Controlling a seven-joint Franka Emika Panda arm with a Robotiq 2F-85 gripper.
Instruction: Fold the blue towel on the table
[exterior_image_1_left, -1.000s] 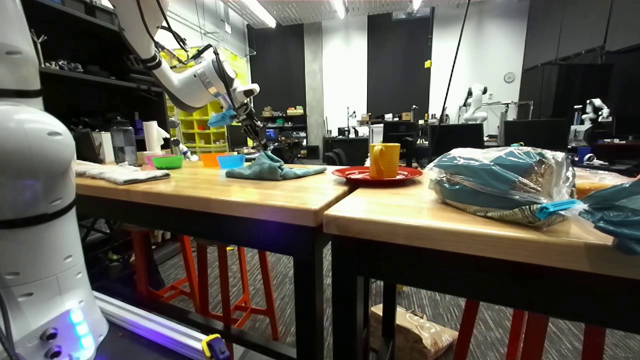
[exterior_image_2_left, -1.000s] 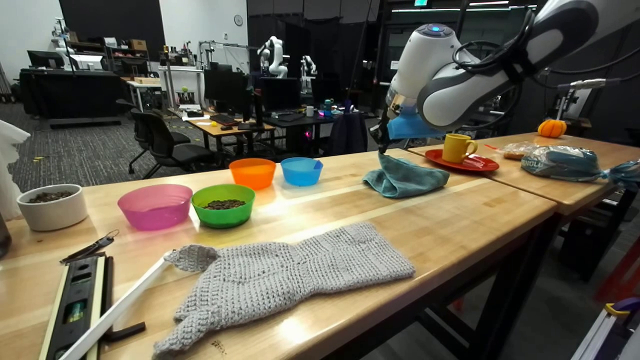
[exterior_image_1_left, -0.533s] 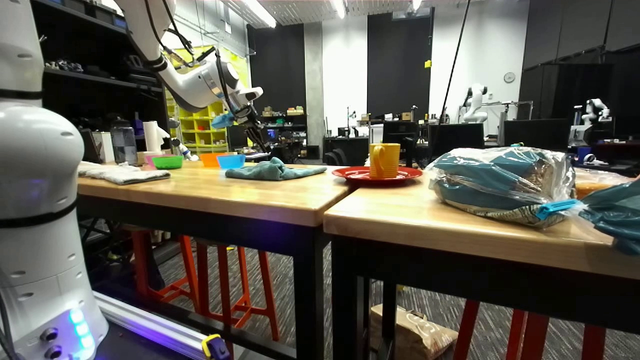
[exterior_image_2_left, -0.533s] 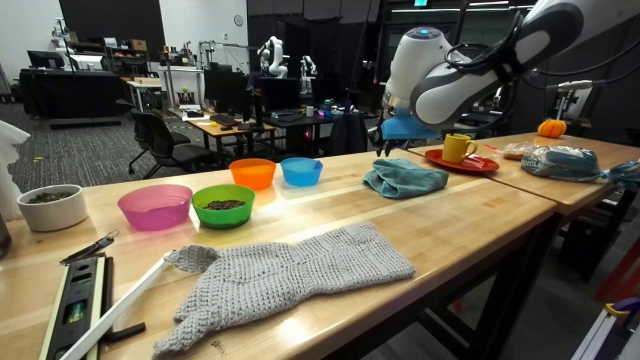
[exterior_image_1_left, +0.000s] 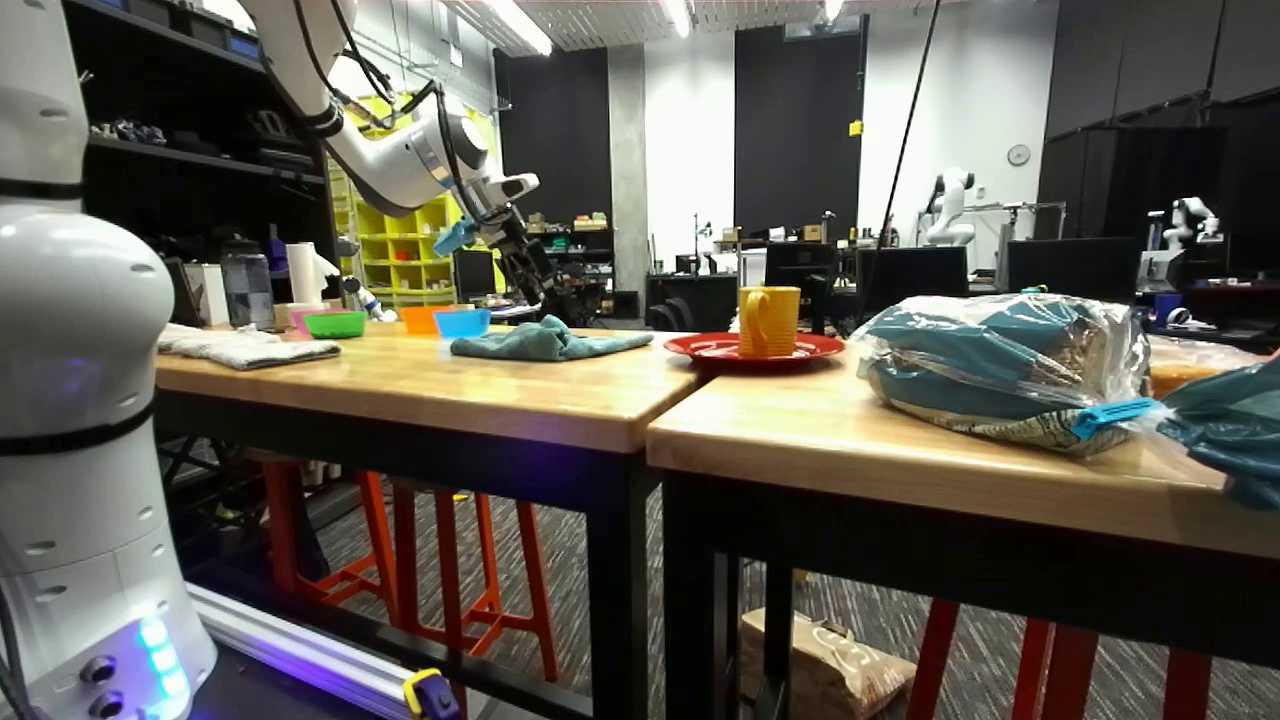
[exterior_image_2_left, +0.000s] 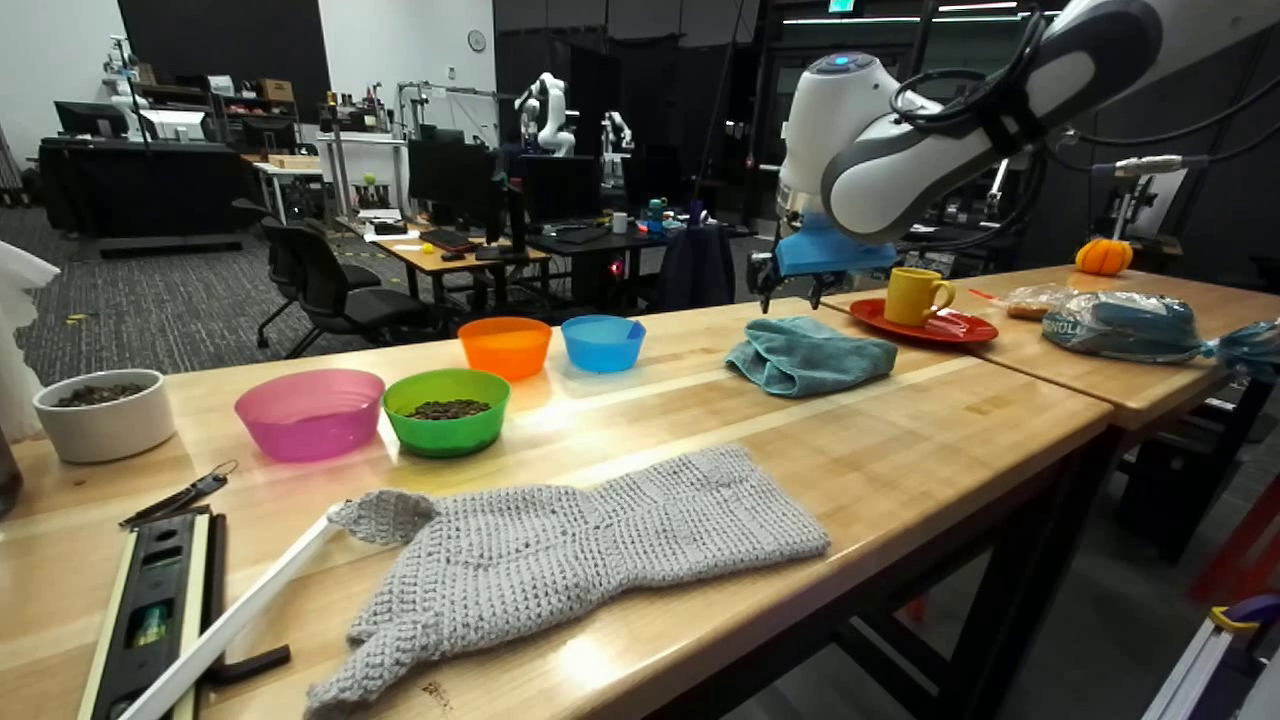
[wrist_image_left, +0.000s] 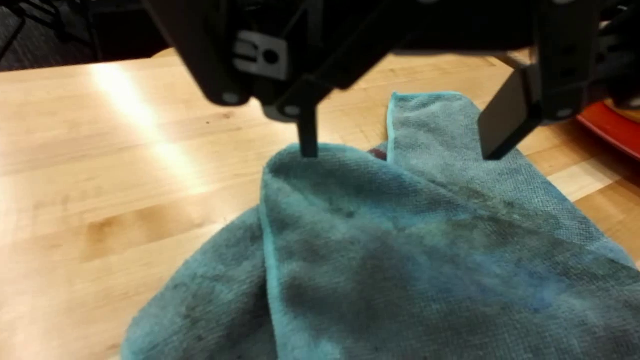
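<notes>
Blue towel (exterior_image_2_left: 812, 360) lies partly folded on a glossy wooden table (exterior_image_2_left: 960, 420), between blue bowl (exterior_image_2_left: 602, 350) and red plate (exterior_image_2_left: 965, 329); room behind: grey carpet (exterior_image_2_left: 180, 300), dark monitors (exterior_image_2_left: 560, 190); in an exterior view I see towel's long axis run side to side, thin end (exterior_image_1_left: 615, 345) pointing toward the plate; my gripper (wrist_image_left: 401, 152) hangs just above, fingers (wrist_image_left: 506, 117) wide apart, holding nothing.

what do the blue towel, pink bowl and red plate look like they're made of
Blue towel: soft, matte fabric, perhaps microfiber; the wrist view shows a fine, fuzzy texture and a brighter teal edge.
Pink bowl: probably thin plastic, smooth; it looks slightly translucent.
Red plate: hard and glossy, with bright highlights; plastic or glazed ceramic, I can't tell which.
</notes>
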